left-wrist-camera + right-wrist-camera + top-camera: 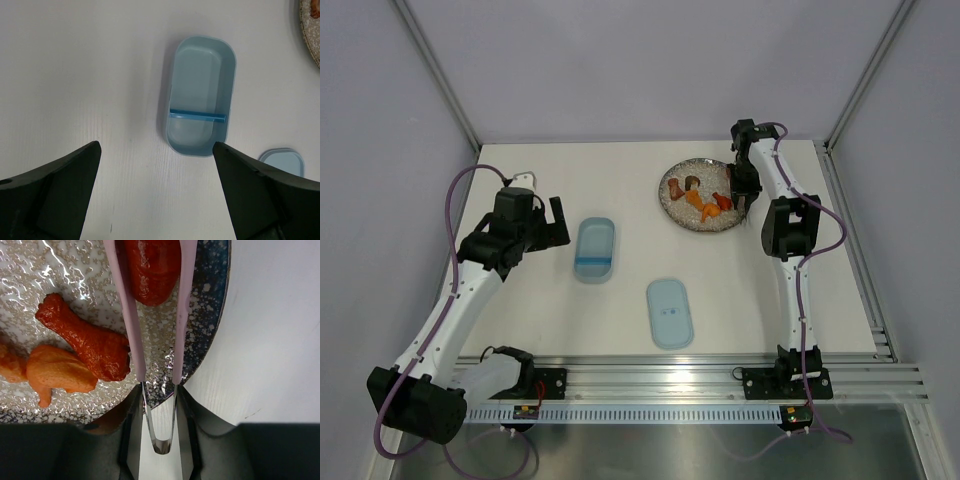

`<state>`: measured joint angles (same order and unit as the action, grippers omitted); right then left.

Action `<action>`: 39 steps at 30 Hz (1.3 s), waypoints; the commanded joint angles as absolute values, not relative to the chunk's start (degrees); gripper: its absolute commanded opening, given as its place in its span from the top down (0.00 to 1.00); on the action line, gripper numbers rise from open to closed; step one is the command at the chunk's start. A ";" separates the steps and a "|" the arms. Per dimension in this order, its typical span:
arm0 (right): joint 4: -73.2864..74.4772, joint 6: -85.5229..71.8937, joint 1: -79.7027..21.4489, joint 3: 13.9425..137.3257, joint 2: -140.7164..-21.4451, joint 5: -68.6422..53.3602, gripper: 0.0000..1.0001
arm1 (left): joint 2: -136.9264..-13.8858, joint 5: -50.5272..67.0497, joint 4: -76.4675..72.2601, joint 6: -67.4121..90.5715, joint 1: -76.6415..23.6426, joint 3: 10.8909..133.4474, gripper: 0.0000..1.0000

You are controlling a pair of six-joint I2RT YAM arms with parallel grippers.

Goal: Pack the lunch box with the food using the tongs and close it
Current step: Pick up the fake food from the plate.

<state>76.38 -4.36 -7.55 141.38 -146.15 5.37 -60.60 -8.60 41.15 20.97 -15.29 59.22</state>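
The lunch box (594, 249) (200, 95) is a pale-blue tub with a blue divider, lying open and empty left of centre. Its lid (670, 312) (282, 160) lies apart, nearer the front. The food (705, 200) sits on a round speckled plate (672, 205). My right gripper (745, 190) (159, 400) is shut on the tongs (127, 315), gripping them near their bent metal end. The pale tong arms reach over the plate (210, 300) on either side of a red sausage piece (150, 270). My left gripper (557, 222) (155, 145) hangs open and empty just left of the tub.
A red drumstick-shaped piece (85, 337) and an orange piece (57, 372) lie on the plate left of the tongs. The plate's edge (310, 30) shows at the far right of the left wrist view. Frame rails run along the table's front and right edges.
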 commanded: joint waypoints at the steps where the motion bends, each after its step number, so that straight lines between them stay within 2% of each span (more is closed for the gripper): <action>1: 78.22 -3.51 -7.21 143.97 -145.20 4.84 0.69 | -59.94 -9.93 40.61 20.83 -15.21 59.33 0.01; 6: 77.96 -3.87 -7.21 142.65 -142.74 3.78 0.78 | -60.91 -10.28 40.78 21.36 -15.21 59.24 0.01; 10: 76.99 -3.96 -7.38 139.23 -139.84 2.90 0.93 | -60.91 -10.20 40.61 21.62 -15.29 59.24 0.01; 14: 75.24 -4.39 -7.65 135.36 -135.37 2.20 1.00 | -61.35 -10.55 40.17 22.15 -15.21 59.68 0.01; 21: 73.39 -5.27 -9.05 128.15 -129.64 3.42 1.00 | -66.61 -8.45 38.42 23.47 -15.21 61.87 0.01; 29: 68.92 -8.43 -11.42 117.87 -120.78 3.08 1.00 | -81.91 -5.98 41.22 25.57 -13.98 68.90 0.01; 35: 65.66 -9.40 -12.65 112.06 -115.76 2.55 1.00 | -86.65 2.19 38.94 30.31 -7.92 68.12 0.01; 39: 65.39 -9.40 -13.62 111.45 -114.26 2.46 1.00 | -87.01 6.05 35.87 32.25 -7.73 65.05 0.01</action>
<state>68.14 -8.80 -12.69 111.42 -118.58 3.36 -87.13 -0.25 40.25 29.34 -7.49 66.22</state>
